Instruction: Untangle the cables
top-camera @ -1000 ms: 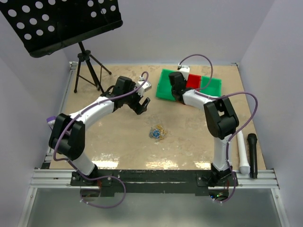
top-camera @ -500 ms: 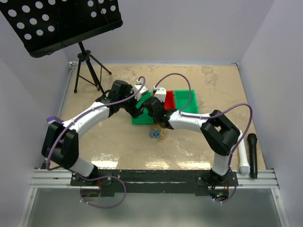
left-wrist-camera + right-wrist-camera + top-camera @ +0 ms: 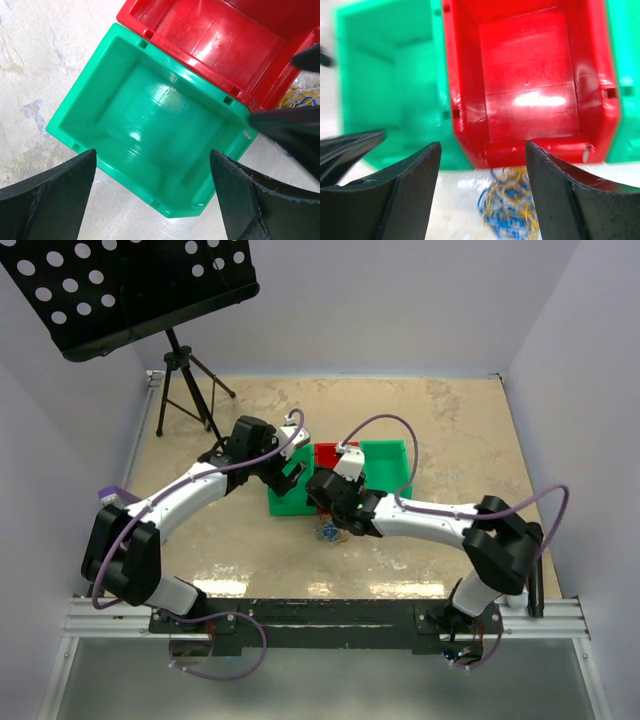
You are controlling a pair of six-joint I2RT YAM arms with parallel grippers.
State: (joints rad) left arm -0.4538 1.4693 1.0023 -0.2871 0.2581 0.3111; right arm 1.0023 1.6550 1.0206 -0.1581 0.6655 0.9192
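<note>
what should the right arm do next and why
Probably lower the right gripper onto the cables and close: its jaws stand open and empty, and the blue-and-yellow tangle lies on the table just beside the red bin.

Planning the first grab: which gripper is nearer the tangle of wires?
Right. The right gripper hangs open just above the tangle, which shows between its jaws. The left gripper hovers open over the green bin, with the tangle off to one side.
</note>
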